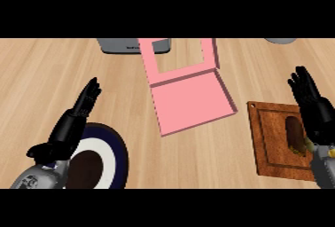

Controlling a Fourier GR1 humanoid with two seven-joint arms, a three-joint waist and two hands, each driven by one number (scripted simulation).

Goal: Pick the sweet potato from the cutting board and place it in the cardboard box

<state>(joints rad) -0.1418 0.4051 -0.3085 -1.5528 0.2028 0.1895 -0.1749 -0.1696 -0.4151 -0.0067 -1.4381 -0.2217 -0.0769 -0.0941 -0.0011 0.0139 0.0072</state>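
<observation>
At four o'clock, my right hand (317, 113) hangs open and empty above the potato (294, 131) on the board (271, 146); an off-centre grasp may roll it, well short of the box (189, 101) at twelve.

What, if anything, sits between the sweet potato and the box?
Nothing visible. Only bare counter separates the cutting board from the open pink box up-left of it. The right hand overlaps the sweet potato in view, fingers straight, not curled round it. The plate lies far left, off the path.
</observation>
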